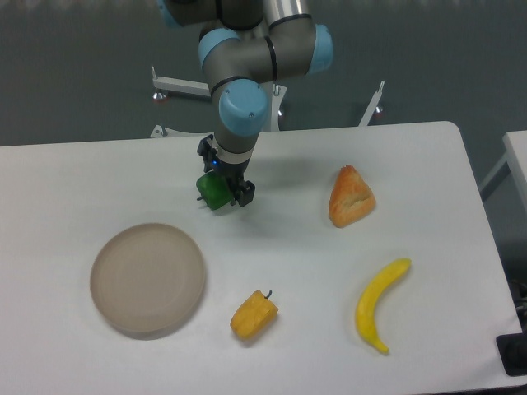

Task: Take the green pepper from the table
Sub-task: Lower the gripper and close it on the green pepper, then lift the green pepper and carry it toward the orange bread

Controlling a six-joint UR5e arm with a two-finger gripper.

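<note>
gripper is down over the green pepper in the upper-left-center of frame on the table, lined up for a grab, but can't tell if fingers are apart or clamped

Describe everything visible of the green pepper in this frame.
The green pepper is small, glossy and dark green, with a short stem poking out on its left side. It lies on the white table, above the beige plate. The gripper is down over its right half, hiding much of it; whether the fingers touch it cannot be told.
</note>
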